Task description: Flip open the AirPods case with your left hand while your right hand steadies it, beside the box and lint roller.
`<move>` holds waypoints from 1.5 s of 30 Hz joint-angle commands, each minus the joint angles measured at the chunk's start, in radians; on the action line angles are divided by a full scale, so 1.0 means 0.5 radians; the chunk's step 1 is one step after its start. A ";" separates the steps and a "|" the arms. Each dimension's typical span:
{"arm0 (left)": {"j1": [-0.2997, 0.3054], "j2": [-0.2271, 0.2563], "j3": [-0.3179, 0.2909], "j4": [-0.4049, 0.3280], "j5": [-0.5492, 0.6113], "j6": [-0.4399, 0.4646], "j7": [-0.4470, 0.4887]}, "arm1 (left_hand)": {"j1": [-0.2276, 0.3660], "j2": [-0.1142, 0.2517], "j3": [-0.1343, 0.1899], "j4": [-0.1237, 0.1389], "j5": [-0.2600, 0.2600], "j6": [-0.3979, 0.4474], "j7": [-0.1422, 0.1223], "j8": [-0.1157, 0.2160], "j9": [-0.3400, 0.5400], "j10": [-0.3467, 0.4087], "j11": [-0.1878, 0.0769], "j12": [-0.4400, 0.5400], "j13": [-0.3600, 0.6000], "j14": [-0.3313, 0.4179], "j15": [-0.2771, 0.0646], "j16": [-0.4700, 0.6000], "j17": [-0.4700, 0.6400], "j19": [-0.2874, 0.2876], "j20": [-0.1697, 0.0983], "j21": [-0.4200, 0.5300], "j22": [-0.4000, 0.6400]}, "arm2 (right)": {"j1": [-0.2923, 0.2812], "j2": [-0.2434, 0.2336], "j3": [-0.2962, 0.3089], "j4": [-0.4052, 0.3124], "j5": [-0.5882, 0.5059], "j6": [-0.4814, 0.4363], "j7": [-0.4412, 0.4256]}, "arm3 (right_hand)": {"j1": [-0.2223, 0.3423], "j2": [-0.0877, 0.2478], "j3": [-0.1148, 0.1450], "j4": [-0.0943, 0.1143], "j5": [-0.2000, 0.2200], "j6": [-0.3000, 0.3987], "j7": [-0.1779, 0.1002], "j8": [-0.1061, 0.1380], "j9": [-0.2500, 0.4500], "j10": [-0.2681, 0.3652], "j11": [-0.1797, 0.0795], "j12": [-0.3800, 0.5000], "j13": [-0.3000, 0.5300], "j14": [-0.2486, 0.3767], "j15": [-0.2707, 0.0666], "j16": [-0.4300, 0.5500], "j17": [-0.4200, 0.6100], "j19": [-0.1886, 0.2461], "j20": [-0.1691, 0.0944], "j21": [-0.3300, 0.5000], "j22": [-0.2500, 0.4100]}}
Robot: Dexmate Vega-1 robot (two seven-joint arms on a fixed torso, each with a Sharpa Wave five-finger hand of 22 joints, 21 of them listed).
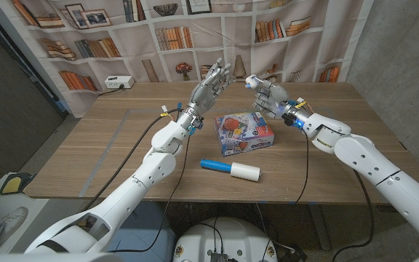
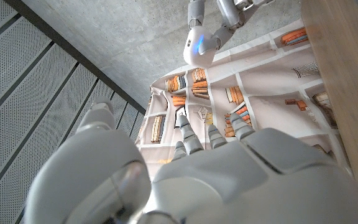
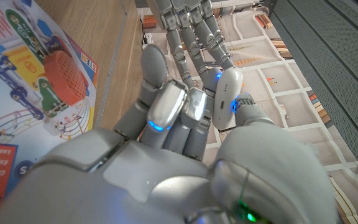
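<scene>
The right robot hand [image 1: 266, 94] is raised above the desk [image 1: 108, 153] toward its far edge, its fingers curled around the white AirPods case [image 1: 253, 81], which sits at the fingertips. In the right wrist view the AirPods case [image 3: 226, 98] is pinched between thumb and fingers, a small blue light on its side; whether its lid is up cannot be told.

The left robot hand [image 1: 211, 84] is lifted just beside it, near the middle of the far edge, fingers spread and pointing up, holding nothing. Its fingertips stand close to the case but apart from it. From the left wrist view the left robot hand [image 2: 216, 180] reaches toward the case.

Below both hands, the colourful box [image 1: 244, 132] lies flat in the middle of the desk. The lint roller [image 1: 231, 169], with a blue handle and white roll, lies near the front edge, just in front of the box.
</scene>
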 commanded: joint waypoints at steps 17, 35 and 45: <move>0.009 0.024 -0.018 -0.008 -0.019 0.015 -0.017 | -0.010 0.016 0.002 -0.017 -0.007 0.004 0.009 0.010 0.001 0.037 -0.007 0.019 -0.008 0.005 0.017 0.017 -0.001 0.007 0.013 0.016 0.005 | 0.125 0.091 -0.046 0.110 0.233 -0.116 0.393 | 0.131 0.190 0.118 -0.060 0.009 -0.065 -0.001 0.059 0.138 -0.008 -0.041 0.001 -0.001 0.014 -0.002 -0.006 0.005 -0.026 -0.117 0.058 -0.033; 0.042 0.026 -0.042 0.002 -0.051 -0.015 -0.034 | -0.014 0.023 0.002 -0.026 -0.008 0.001 0.010 0.010 0.001 0.044 -0.006 0.022 -0.019 0.007 0.017 0.017 -0.002 0.008 0.016 0.017 0.005 | 0.149 0.186 -0.081 0.132 0.300 -0.143 0.435 | 0.109 0.190 0.133 -0.060 0.011 -0.076 0.001 0.071 0.181 -0.001 -0.042 -0.007 -0.007 0.018 -0.003 -0.004 0.005 -0.026 -0.117 0.081 -0.060; 0.068 0.016 -0.085 -0.020 -0.094 -0.035 -0.007 | -0.025 0.030 0.001 -0.041 -0.004 0.104 0.003 0.042 0.000 0.097 -0.016 0.041 -0.039 0.058 0.007 0.033 -0.004 0.035 0.016 0.025 0.004 | 0.154 0.253 -0.084 0.150 0.364 -0.151 0.448 | 0.083 0.207 0.153 -0.045 0.011 -0.113 0.005 0.085 0.246 -0.023 -0.042 -0.022 -0.013 0.015 -0.002 -0.006 0.005 -0.036 -0.117 0.091 -0.078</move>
